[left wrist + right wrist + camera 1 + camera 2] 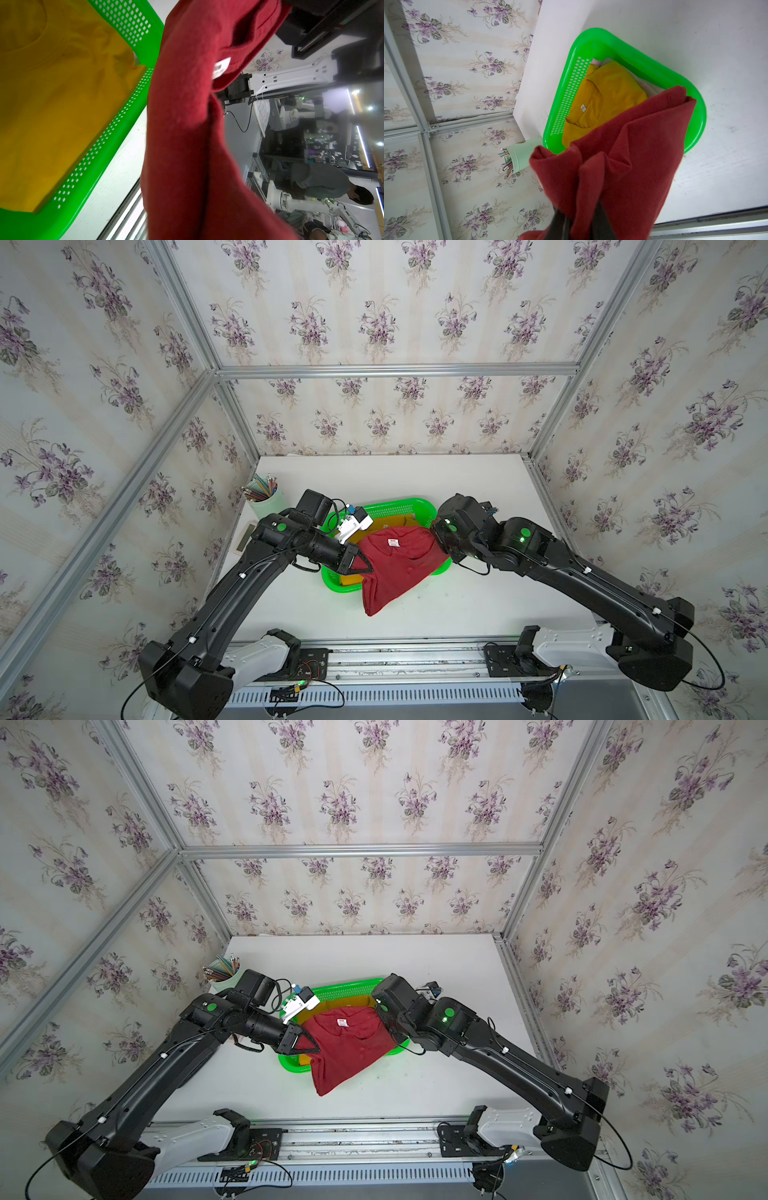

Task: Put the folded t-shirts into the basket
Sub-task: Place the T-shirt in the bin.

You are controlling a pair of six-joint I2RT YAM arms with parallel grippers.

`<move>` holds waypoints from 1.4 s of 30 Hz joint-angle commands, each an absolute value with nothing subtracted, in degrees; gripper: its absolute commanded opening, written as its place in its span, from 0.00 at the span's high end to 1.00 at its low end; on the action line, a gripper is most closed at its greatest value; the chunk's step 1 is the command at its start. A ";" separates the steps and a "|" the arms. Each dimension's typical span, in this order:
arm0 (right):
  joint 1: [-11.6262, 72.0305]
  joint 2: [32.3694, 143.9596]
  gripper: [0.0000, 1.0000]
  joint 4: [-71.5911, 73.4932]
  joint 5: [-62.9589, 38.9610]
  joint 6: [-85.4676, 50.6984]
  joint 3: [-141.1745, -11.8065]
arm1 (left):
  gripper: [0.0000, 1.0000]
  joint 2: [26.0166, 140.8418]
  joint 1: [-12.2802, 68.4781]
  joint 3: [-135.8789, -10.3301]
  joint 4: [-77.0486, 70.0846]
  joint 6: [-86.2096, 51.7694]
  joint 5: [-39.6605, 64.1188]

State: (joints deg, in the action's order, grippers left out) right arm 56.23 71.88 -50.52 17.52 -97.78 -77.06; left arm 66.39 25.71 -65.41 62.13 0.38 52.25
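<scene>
white table [457, 605] | left jaws and right jaws clenched on dark red t-shirt [399, 568] | over basket [399, 506] | yellow t-shirt [610, 91] inside

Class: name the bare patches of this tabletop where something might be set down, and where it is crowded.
Free: the table between basket and back wall; the strip between the dark red t-shirt and the front rail. Crowded: the basket, and the pencil cup corner.

Black arms [232, 593], white bases [259, 655], green dots [281, 526].

3 t-shirts [633, 155], 1 basket [643, 60], 1 pencil cup [523, 153].
</scene>
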 commanded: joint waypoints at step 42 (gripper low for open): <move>41.05 96.54 0.04 -16.10 7.43 -79.96 -69.46 | 0.66 102.32 22.95 -84.07 56.94 9.53 -4.67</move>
State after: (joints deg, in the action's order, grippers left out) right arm 41.98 96.71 -19.75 8.32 -83.64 -69.38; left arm 103.33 23.22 -83.79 59.75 9.32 0.34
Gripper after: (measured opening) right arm 0.954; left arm 0.343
